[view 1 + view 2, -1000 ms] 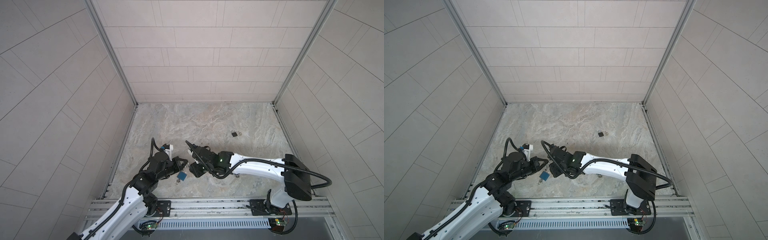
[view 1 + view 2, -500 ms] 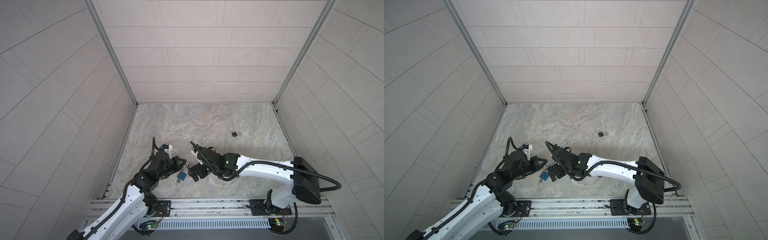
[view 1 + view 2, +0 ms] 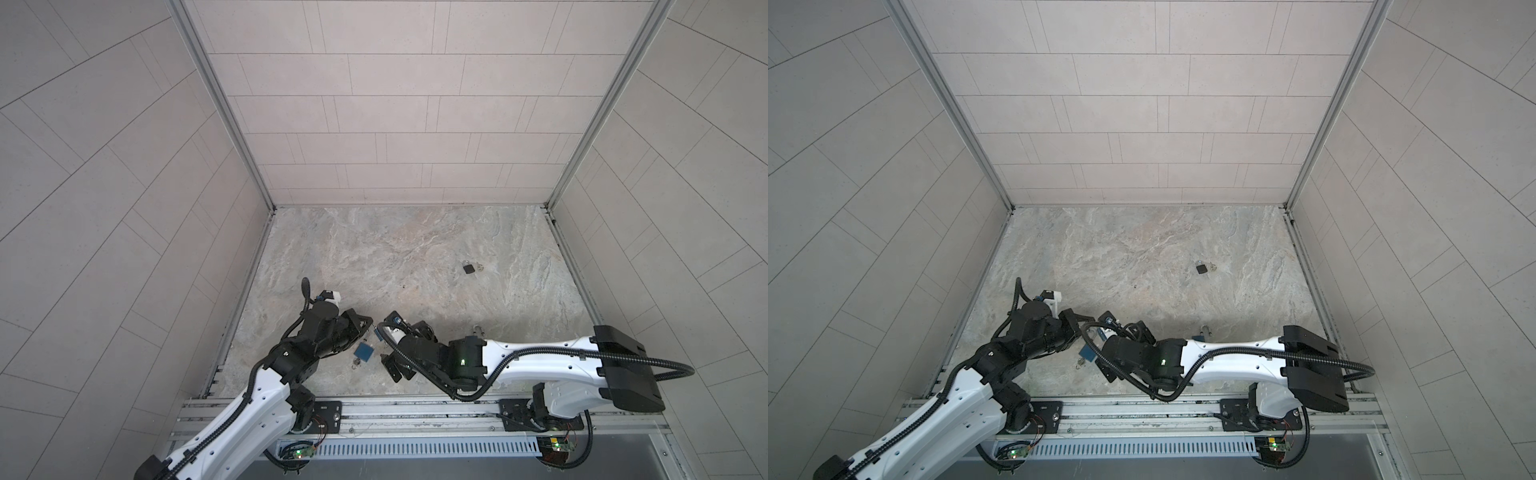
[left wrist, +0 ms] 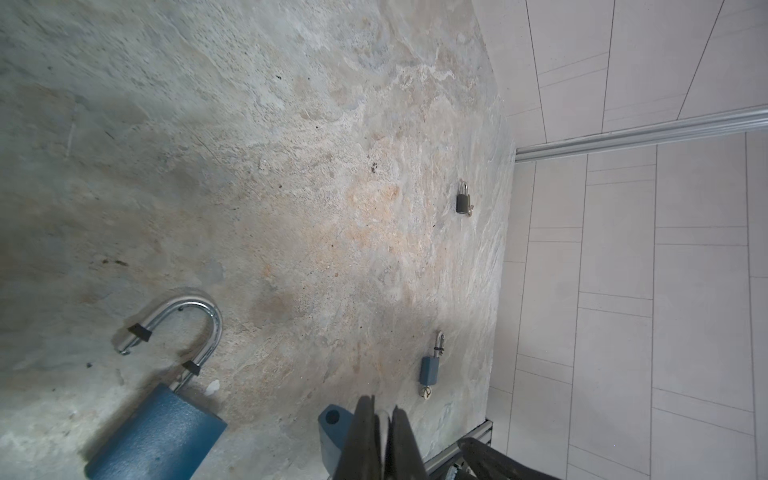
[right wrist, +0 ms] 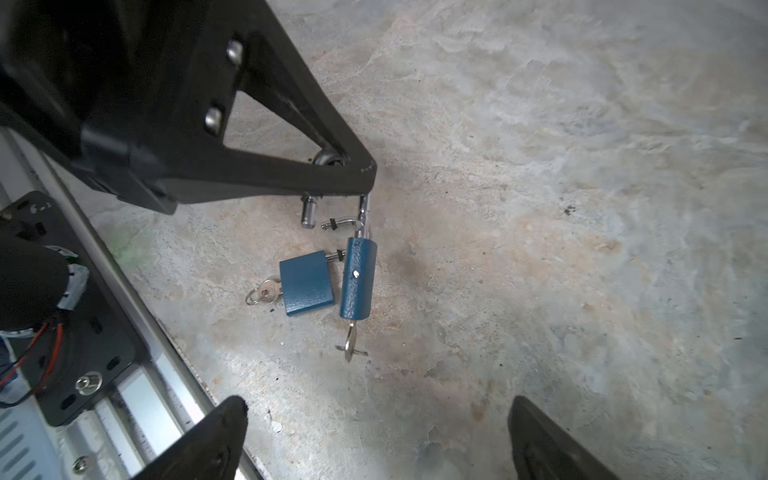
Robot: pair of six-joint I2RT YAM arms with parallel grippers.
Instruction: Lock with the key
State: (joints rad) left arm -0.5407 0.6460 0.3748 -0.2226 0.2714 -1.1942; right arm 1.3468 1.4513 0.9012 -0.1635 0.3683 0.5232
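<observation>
Now, left end effector point(image 5: 362, 178) clamped on hanging blue padlock point(image 5: 358, 282) shackle; right end effector point(image 5: 378, 406) apart.

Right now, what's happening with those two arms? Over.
Left gripper shut on shackle of hanging blue metal padlock; right gripper open, clear. Small silver key in that padlock's keyhole. Second blue padlock lying close beside.

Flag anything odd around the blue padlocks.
The blue padlock dangling from the shut left gripper has its shackle open, key in its keyhole. The second blue padlock, flat on the table, is open too, with black bands on its hoop.
</observation>
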